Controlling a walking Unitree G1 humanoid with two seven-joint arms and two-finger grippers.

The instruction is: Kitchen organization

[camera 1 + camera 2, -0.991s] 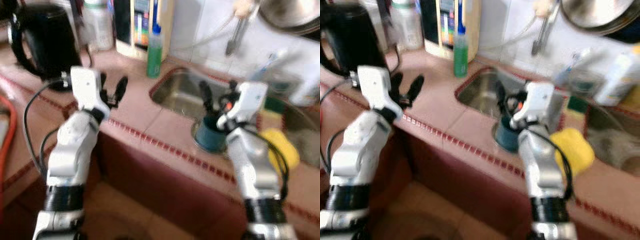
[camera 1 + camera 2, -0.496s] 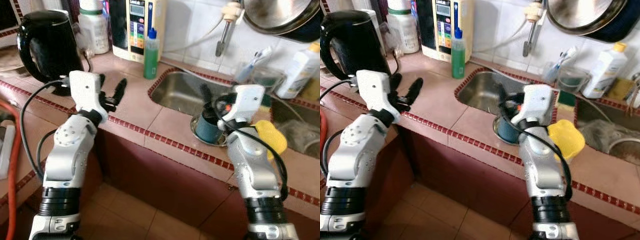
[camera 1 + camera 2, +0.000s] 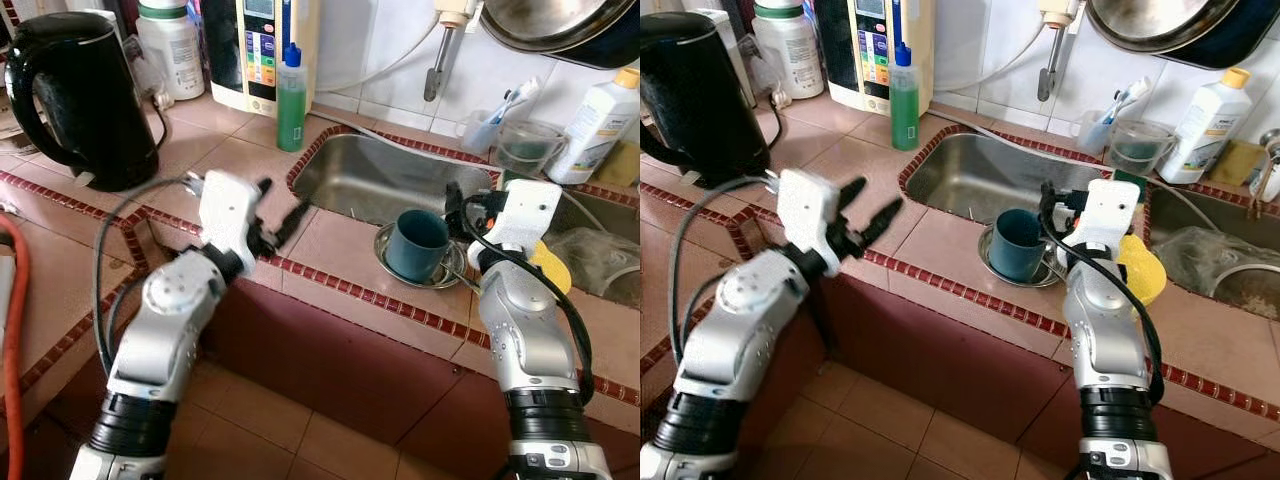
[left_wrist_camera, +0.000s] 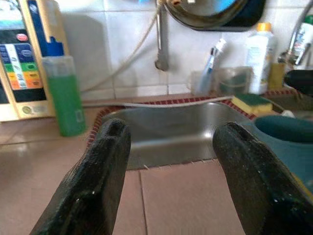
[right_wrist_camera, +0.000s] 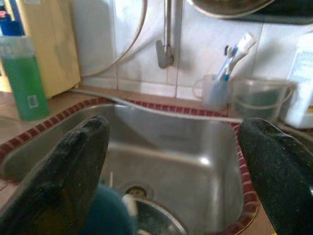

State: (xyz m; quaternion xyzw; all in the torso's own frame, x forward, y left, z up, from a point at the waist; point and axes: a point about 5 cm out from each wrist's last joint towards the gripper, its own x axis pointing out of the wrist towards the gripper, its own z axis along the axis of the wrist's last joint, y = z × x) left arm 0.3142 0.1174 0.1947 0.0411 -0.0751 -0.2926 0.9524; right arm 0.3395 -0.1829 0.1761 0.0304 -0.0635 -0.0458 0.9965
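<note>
The right arm hides part of the yellow sponge

Teal mug; green bottle; black kettle; yellow sponge.

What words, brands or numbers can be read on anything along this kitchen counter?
None can be read as text.
Cream appliance against the wall: coloured panel of buttons and print, too small to read.
Green soap bottle: a small pale label, blurred.
White bottle right of the sink: label too blurred.
White jar beside the black kettle: no legible print.
</note>
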